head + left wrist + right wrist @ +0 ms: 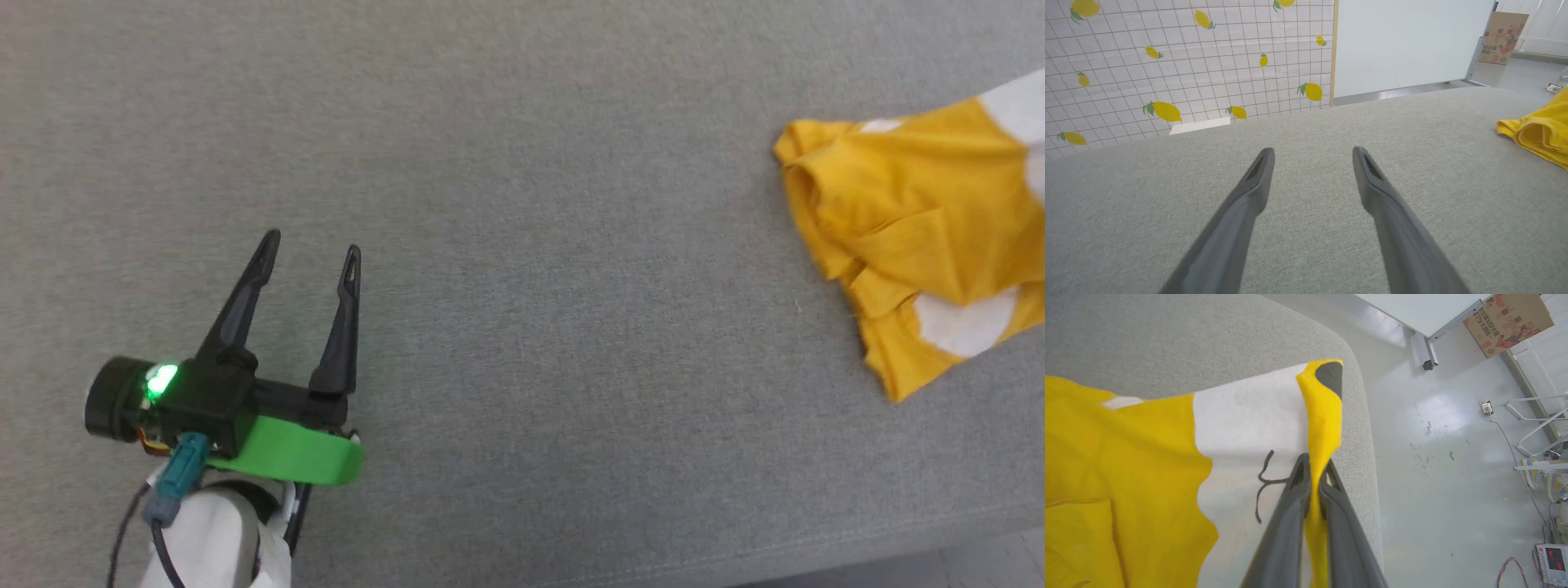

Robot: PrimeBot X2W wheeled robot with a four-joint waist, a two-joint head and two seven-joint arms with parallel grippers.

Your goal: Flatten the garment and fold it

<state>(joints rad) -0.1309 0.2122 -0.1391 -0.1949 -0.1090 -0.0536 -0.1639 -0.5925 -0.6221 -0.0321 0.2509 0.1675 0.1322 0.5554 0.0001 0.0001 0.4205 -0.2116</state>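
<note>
The mustard-yellow T-shirt (914, 212) lies crumpled at the right edge of the head view, white patches showing, running out of frame. Its yellow edge (1539, 132) shows at the far right in the left wrist view. My left gripper (310, 253) hovers open over bare grey fabric at the lower left, far from the shirt, with nothing between its fingers (1257, 183). In the right wrist view my right gripper (1312, 465) is shut on a lifted yellow fold of the shirt (1321, 416), beside a white patch with black whisker lines (1249, 424).
The shirt lies on a grey upholstered surface (522, 163) whose rounded corner (1359, 400) is just beyond the right gripper, with glossy floor (1453, 457) below. A lemon-print wall (1188, 61) and a cardboard box (1502, 36) stand behind.
</note>
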